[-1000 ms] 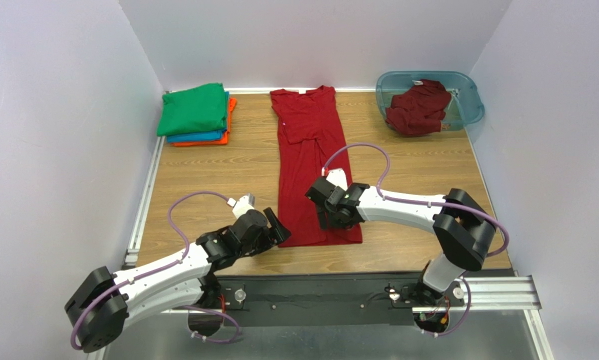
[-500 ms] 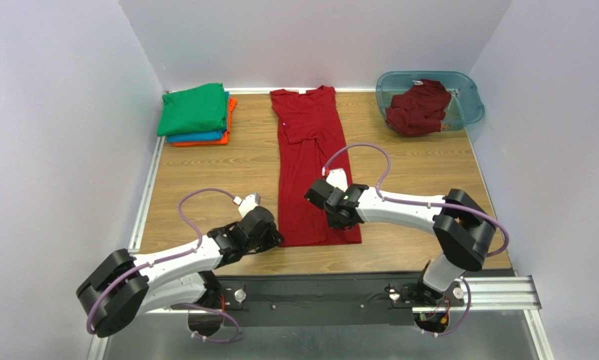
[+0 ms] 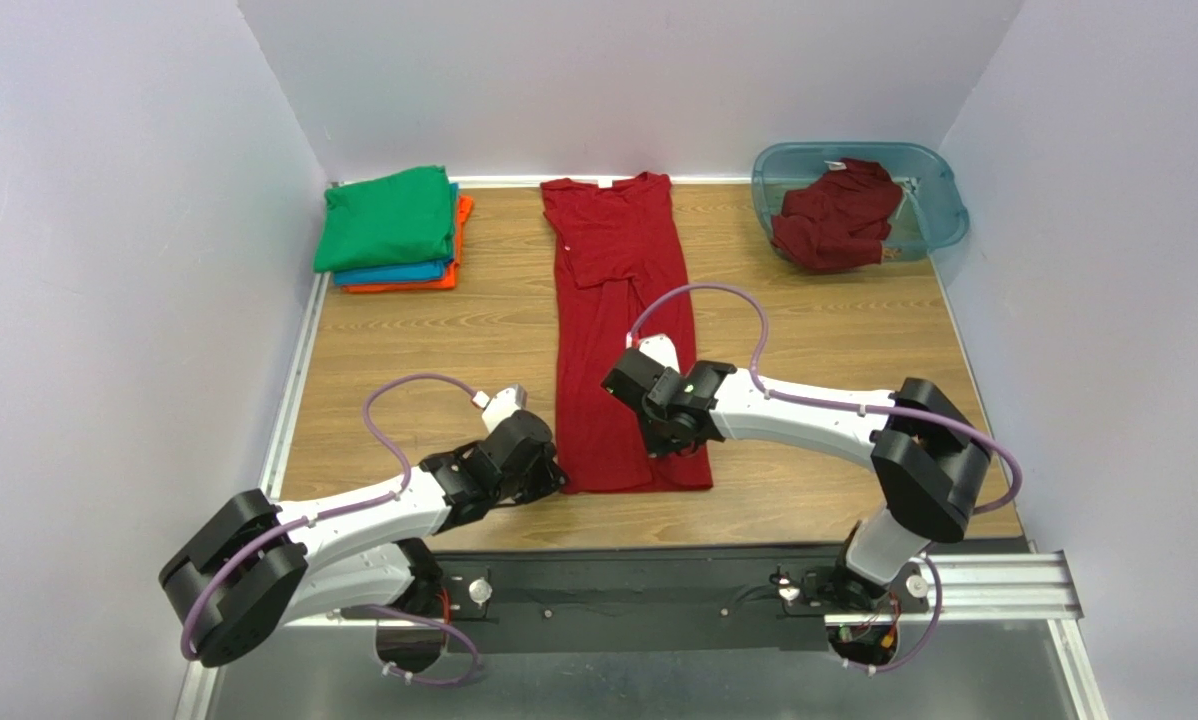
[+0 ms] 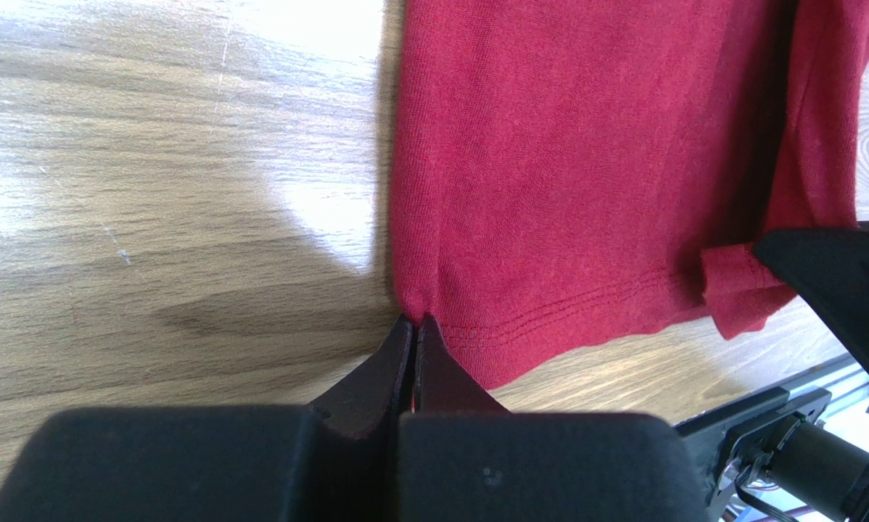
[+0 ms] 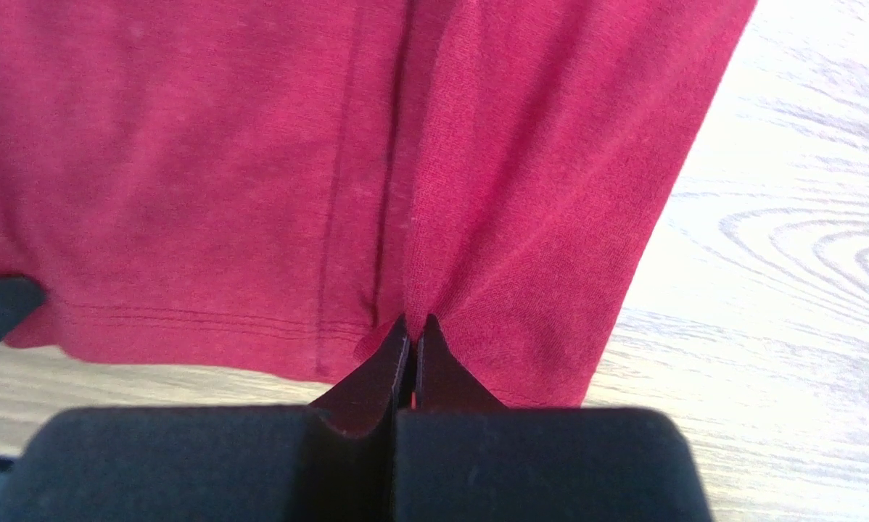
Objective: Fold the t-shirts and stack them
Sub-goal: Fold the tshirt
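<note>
**Five shirts on the table, both grippers pinching the hem of one**

One spread dark red t-shirt (image 3: 613, 270) lies in the middle of the table. It is narrowed into a long strip with its neck toward the far wall and its hem toward the arms.

The left gripper (image 4: 414, 322) has its two fingers pressed together on the near left corner of that hem, and the cloth puckers into the tips. The right gripper (image 5: 412, 324) is likewise closed on the same hem further to the right, where a vertical fold runs down to the edge. There the fabric gathers into the pinch.

A second shirt, the crumpled dark red t-shirt (image 3: 838, 215), sits bunched inside the teal tub (image 3: 933, 225) at the far right corner.

At the far left corner is one stack of three folded shirts. The green t-shirt (image 3: 387, 218) is on top, the blue t-shirt (image 3: 395, 275) is under it, and the orange t-shirt (image 3: 466, 215) is at the bottom. Only the edges of the lower two show.

That makes two dark red, one green, one blue and one orange shirt, with one tub and two arms. All of them rest on the wooden table (image 3: 861, 345), which has pale walls on three sides.
</note>
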Controlling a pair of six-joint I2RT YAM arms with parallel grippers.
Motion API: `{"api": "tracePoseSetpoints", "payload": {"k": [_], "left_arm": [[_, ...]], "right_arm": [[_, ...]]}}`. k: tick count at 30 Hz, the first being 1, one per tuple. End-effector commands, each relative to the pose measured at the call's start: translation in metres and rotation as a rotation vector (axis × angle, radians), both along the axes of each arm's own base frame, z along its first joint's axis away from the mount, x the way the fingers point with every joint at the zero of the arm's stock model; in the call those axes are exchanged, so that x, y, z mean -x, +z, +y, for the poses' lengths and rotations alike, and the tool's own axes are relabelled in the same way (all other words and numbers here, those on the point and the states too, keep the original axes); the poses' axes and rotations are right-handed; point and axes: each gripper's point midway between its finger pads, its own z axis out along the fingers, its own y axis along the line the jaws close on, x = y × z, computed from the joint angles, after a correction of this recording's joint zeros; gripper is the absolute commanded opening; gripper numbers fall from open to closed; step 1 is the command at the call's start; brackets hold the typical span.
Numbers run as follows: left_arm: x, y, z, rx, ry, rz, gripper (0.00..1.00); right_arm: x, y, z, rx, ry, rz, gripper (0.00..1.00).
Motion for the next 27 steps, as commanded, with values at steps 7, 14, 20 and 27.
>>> {"api": "tracePoseSetpoints", "payload": {"k": [7,14,20,27], "left_arm": [[0.002,0.008,0.003,0.003,-0.014,-0.007,0.0],[0.002,0.009,0.005,0.002,-0.01,-0.012,0.0],[0.004,0.007,0.005,0.003,-0.013,-0.009,0.0],[0.004,0.007,0.005,0.007,-0.011,-0.009,0.0]], "right_arm": [[0.007,-0.012,0.013,0.021,0.061,0.072,0.32],[0.022,-0.006,0.026,-0.062,0.149,0.133,1.0],[0.023,0.025,0.026,-0.145,0.143,0.083,1.0],[0.026,0.026,-0.015,-0.124,0.004,0.043,1.0]]}}
